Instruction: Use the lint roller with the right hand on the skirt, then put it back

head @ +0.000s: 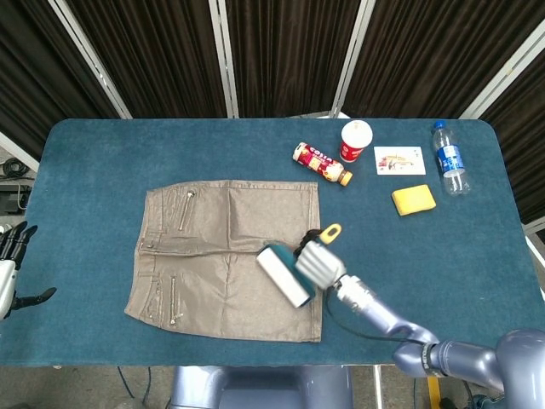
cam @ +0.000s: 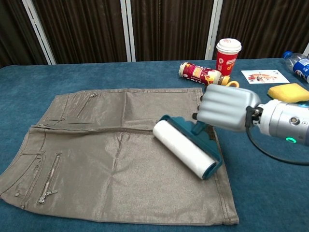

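- The lint roller [cam: 185, 149] lies with its white roll on the right part of the skirt [cam: 96, 159], slanting from the middle of the cloth toward the near right edge; its teal frame runs along the roll's far side.
- The right hand [cam: 224, 108] is wrapped around the roller's handle, fingers curled tight over it, with a yellow loop at the handle's end poking out above the hand.
- The skirt, a shiny grey-brown one with zip pockets, is spread flat on the blue table [head: 85, 153], left of centre.
- The left hand [head: 10, 264] shows only at the far left edge of the head view, off the table, holding nothing, its fingers spread apart.
- Toward the far right of the table stand a red paper cup [cam: 228, 54] and, just left of it, a small bottle [cam: 200, 74] lying on its side.
- Right of the cup lies a card [head: 398, 159], with a yellow sponge [head: 413, 198] nearer and a water bottle [head: 449, 158] at the far right.
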Controlling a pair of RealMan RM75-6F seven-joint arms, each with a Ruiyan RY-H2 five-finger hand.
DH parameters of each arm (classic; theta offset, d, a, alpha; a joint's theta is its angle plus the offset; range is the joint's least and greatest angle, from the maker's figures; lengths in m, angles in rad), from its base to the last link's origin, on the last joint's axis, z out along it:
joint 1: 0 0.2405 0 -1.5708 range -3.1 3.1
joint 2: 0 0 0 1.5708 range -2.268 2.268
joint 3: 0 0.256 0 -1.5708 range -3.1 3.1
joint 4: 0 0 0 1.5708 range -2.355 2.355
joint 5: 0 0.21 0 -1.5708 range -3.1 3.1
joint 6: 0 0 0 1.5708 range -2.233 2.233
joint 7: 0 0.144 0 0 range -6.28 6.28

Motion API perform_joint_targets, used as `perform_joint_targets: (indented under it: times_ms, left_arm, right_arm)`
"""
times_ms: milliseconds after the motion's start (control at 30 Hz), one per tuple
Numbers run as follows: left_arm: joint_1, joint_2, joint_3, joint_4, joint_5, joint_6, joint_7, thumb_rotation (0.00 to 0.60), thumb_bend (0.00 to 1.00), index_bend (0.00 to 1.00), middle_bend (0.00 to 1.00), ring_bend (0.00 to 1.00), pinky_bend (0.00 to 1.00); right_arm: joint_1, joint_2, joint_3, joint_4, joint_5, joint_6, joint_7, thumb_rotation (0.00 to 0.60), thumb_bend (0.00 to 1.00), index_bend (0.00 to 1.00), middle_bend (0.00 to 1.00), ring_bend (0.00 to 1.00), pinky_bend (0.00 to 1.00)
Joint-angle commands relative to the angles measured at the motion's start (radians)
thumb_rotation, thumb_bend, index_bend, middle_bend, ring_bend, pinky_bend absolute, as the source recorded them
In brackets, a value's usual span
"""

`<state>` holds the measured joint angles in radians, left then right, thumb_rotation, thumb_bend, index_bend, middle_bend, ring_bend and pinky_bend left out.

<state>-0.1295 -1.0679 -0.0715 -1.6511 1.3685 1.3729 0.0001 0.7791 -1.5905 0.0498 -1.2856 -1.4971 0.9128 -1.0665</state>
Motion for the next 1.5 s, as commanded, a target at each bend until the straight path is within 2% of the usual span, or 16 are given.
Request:
perform_joint_targets:
  times_ms: [33, 267, 400, 600, 867, 1167, 1500]
  left_arm:
    - [-0.003, -0.003, 0.000, -0.001, -0.002, -0.004, 0.007, 0.600, 0.00, 0.00, 0.00, 0.00, 0.00]
    - [-0.009, -0.012, 0.001, -0.002, -0.004, -0.011, 0.022, 0.600, 0.00, 0.00, 0.00, 0.00, 0.00]
    - [-0.012, -0.015, 0.001, -0.002, -0.007, -0.017, 0.027, 0.600, 0.00, 0.00, 0.00, 0.00, 0.00]
    - [-0.012, -0.014, 0.001, -0.003, -0.007, -0.016, 0.027, 0.600, 0.00, 0.00, 0.00, 0.00, 0.00]
    - [-0.011, -0.013, 0.005, 0.004, -0.013, -0.023, 0.024, 0.600, 0.00, 0.00, 0.00, 0.00, 0.00]
    - [-0.011, -0.013, 0.005, 0.006, -0.016, -0.024, 0.024, 0.600, 0.00, 0.00, 0.00, 0.00, 0.00]
    - [-0.011, -0.012, 0.004, 0.006, -0.020, -0.025, 0.025, 0.600, 0.00, 0.00, 0.00, 0.00, 0.00]
  right_arm:
    - [-0.017, 0.028, 0.006, 0.056, 0.030, 0.005, 0.032, 0.600, 0.84, 0.47, 0.53, 0.45, 0.46]
    - [-0.021, 0.042, -0.004, 0.135, 0.026, 0.011, 0.047, 0.600, 0.84, 0.47, 0.53, 0.45, 0.46]
    - [-0.013, 0.038, -0.012, 0.121, -0.003, 0.025, 0.057, 0.600, 0.84, 0.47, 0.53, 0.45, 0.46]
    - [0.017, 0.026, -0.027, 0.052, -0.066, 0.033, 0.018, 0.600, 0.84, 0.47, 0.53, 0.45, 0.46]
    - [0.055, -0.007, -0.038, -0.092, -0.120, 0.003, -0.080, 0.600, 0.84, 0.47, 0.53, 0.45, 0.46]
    - [0.081, -0.060, -0.022, -0.178, -0.105, -0.048, -0.178, 0.600, 0.84, 0.47, 0.53, 0.45, 0.46]
    - [0.067, -0.078, -0.007, -0.139, -0.020, -0.073, -0.294, 0.600, 0.84, 0.46, 0.53, 0.45, 0.46]
